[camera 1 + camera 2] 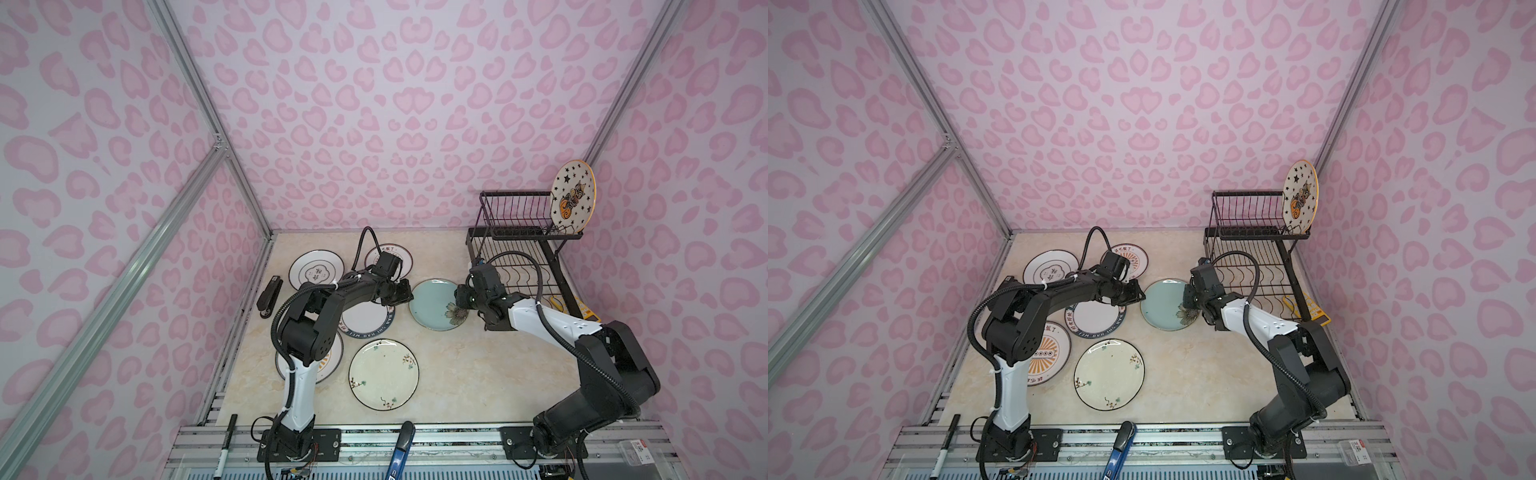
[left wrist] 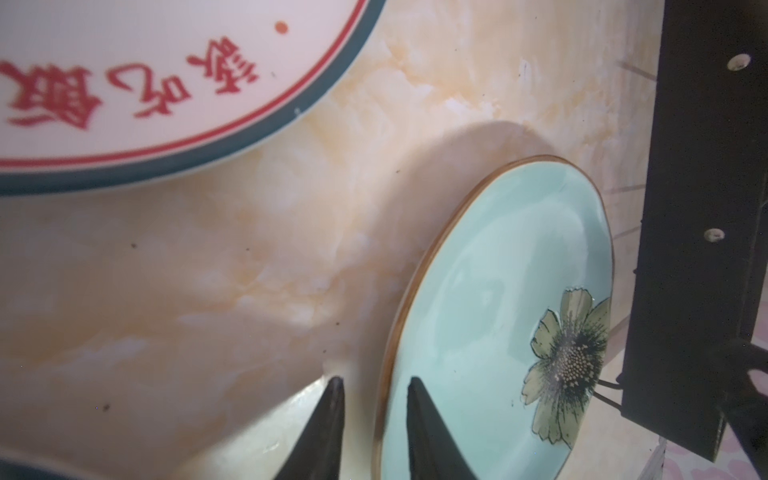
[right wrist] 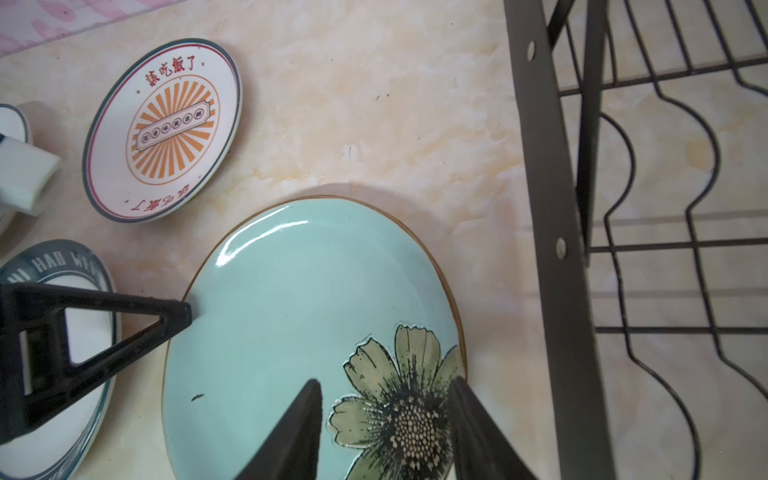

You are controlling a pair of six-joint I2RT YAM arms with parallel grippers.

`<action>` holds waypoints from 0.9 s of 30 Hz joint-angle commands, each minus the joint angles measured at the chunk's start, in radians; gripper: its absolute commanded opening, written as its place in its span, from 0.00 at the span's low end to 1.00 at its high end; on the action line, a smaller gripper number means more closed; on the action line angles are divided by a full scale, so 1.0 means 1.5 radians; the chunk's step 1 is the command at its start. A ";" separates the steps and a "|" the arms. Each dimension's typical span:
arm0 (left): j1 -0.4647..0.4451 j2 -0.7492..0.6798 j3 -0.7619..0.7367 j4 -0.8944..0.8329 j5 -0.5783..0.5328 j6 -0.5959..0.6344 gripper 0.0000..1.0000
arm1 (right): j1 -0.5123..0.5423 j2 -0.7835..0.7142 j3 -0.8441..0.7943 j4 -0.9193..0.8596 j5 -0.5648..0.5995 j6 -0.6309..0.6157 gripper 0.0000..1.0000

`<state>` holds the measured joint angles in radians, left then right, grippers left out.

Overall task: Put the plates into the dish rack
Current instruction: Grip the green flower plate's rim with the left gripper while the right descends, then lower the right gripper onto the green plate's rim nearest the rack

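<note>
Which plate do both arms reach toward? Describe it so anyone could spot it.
Find the black wire dish rack at the back right. Left of its lower tier, between the left gripper and right gripper, is the pale blue plate. It alone is blue, with one big flower near its rim.

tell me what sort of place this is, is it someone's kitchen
Probably a robot test booth, not a kitchen: pink patterned walls on an aluminium frame, a left arm and right arm bolted to a rail, with plates and a dish rack staged on the table.
</note>
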<state>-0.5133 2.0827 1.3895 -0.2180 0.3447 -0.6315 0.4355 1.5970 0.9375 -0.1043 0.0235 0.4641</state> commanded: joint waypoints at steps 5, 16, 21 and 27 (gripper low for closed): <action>-0.004 -0.007 -0.008 0.027 0.014 -0.015 0.31 | 0.015 0.044 0.044 -0.085 0.074 0.043 0.55; -0.007 0.006 0.010 0.006 0.022 -0.005 0.32 | 0.015 0.091 0.080 -0.122 0.052 0.030 0.78; -0.007 0.008 0.011 0.002 0.026 -0.003 0.33 | 0.015 0.107 0.091 -0.130 0.041 0.031 0.89; -0.006 0.015 0.020 -0.011 0.029 0.002 0.33 | 0.015 0.123 0.097 -0.126 0.014 0.029 0.90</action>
<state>-0.5236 2.0960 1.4075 -0.2165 0.3763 -0.6445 0.4572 1.7664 1.0767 -0.2844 0.0715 0.5121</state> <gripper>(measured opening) 0.333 0.900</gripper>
